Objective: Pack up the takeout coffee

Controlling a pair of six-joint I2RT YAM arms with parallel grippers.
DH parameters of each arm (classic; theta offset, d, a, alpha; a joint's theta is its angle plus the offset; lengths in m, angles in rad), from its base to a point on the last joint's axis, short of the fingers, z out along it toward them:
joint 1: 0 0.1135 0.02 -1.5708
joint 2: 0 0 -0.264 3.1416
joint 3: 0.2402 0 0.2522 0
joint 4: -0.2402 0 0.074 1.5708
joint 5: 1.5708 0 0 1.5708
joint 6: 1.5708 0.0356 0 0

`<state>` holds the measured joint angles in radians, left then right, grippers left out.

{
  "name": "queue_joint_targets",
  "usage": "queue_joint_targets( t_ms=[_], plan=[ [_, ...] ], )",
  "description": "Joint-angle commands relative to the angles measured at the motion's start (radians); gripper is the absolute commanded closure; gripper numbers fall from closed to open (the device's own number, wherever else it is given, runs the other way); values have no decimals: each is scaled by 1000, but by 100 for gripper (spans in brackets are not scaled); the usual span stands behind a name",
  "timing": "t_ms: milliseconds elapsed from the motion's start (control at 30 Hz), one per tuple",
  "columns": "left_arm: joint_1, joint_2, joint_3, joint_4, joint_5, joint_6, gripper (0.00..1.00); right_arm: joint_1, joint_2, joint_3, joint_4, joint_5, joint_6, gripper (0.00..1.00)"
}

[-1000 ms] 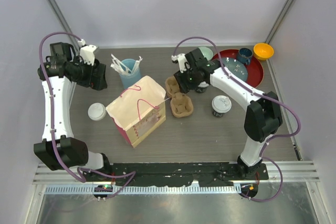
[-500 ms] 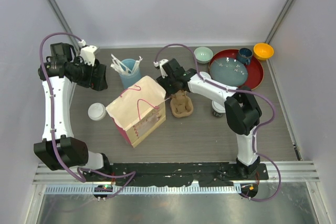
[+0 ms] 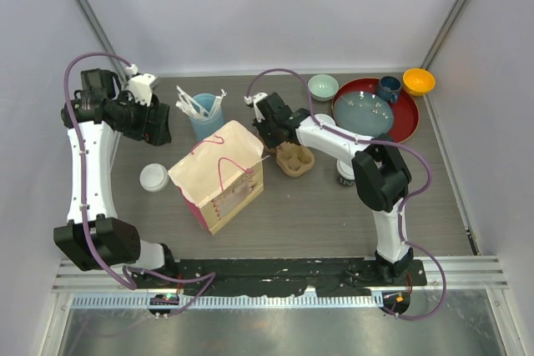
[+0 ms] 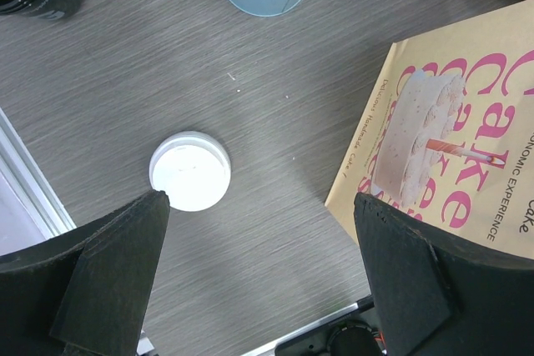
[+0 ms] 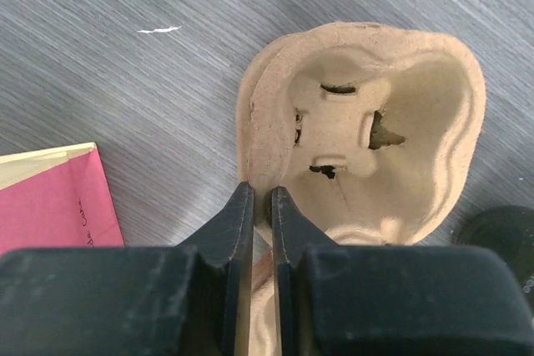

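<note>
Since coffees presumably ride in tray before bagging, right pincer (image 5: 261, 206) pinches thin near rim of pulp cup carrier (image 5: 375, 114). Edge grip probably meant for dragging or lifting it. Well just ahead of pincer empty, no cup seated yet. Paper bag (image 5: 50, 198) just beside pincer, apart from carrier, likely destination.

One takeout coffee (image 3: 345, 174) beyond carrier, away from pincer, mostly hidden by right arm (image 3: 380, 177).

Left pincer (image 4: 260, 206) spread wide, gripping nothing, hovering high. Low round white object sits on table below it, apparently lined up for pick.
</note>
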<state>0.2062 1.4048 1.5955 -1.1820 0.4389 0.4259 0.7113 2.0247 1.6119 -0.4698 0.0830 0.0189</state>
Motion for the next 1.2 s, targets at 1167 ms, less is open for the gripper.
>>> queue_joint_targets(
  t_ms=[1167],
  plan=[
    [6, -40, 61, -103, 107, 2, 7, -16, -596, -158, 392, 42, -207, 99]
  ],
)
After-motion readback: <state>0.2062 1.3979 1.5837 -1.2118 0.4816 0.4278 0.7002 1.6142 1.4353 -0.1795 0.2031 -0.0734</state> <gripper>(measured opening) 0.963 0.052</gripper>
